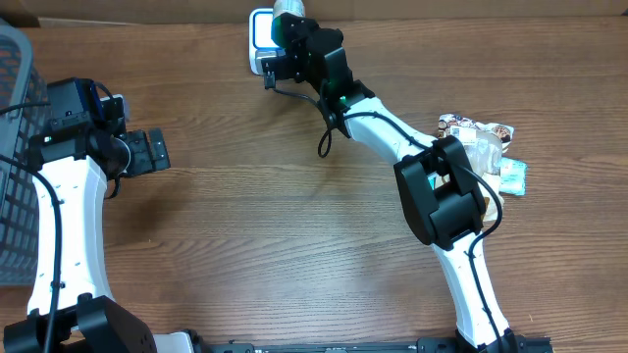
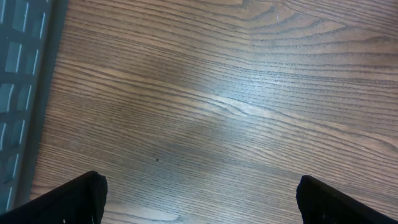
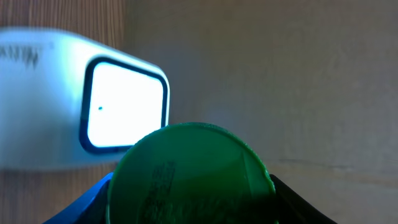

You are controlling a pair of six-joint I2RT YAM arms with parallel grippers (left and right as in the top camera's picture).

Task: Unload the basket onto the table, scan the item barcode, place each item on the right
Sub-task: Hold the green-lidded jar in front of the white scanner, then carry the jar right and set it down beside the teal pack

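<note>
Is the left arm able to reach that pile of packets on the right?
Probably not: the packets lie far from the left gripper, partly tucked under the right arm.

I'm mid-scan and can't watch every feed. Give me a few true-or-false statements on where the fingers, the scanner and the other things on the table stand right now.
1. The right fingers grip a green round item close to the scanner. True.
2. The left fingers are shut on a packet. False: they are open and empty over bare table.
3. The scanner's window is lit. True.
4. The wire basket sits on the robot's right. False: it is at the table's left edge.
5. The packets lie against the scanner. False: they lie well apart from it, on the robot's right side.
</note>
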